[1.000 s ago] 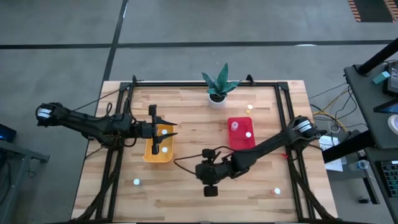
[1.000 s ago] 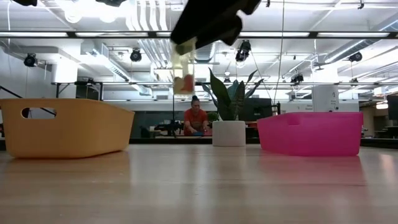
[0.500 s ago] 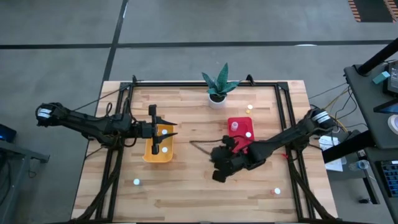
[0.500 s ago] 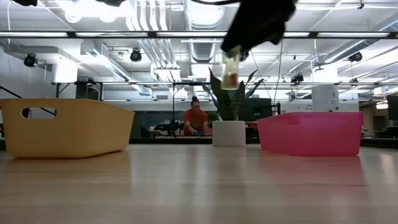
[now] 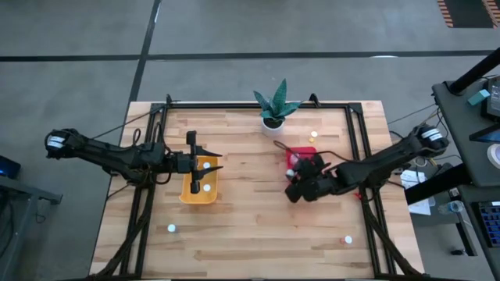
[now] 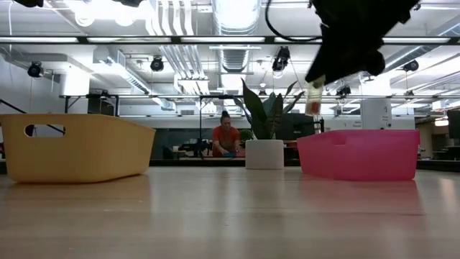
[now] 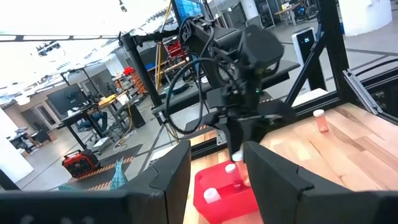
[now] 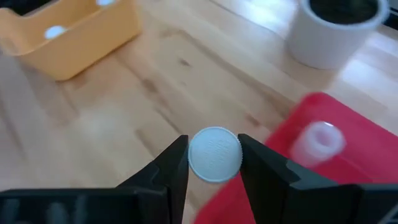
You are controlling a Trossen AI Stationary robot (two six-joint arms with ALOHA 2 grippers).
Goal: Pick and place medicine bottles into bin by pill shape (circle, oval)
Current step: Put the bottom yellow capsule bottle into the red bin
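My right gripper (image 5: 296, 190) is shut on a small clear medicine bottle with a white cap (image 8: 214, 154). It holds the bottle in the air at the near left corner of the red bin (image 5: 303, 167). In the low view the bottle (image 6: 314, 98) hangs above the bin's left end. Two bottles lie inside the red bin. My left gripper (image 5: 209, 165) is open and empty above the yellow bin (image 5: 189, 187), which holds two bottles (image 5: 207, 187). More bottles stand on the table (image 5: 171, 229), (image 5: 348, 241), (image 5: 314, 134). My right gripper pinches the bottle between its two fingers (image 8: 173, 163), one on either side just under the cap's rim (image 8: 191, 163). The fingers point down from above. The bottle hangs nearly upright below them (image 6: 313, 106), cap up, clear of the table and the bin.
A white pot with a green plant (image 5: 273, 117) stands at the far edge, behind the red bin. Black frame rails (image 5: 359, 148) run along the table's sides. Bare wood (image 5: 250, 226) lies between and in front of the two bins.
My right gripper has carried the bottle from the table's near middle toward the far right, up to the red bin's near left corner. The bottle has stayed in the hold, clear of the table. My left arm has kept still.
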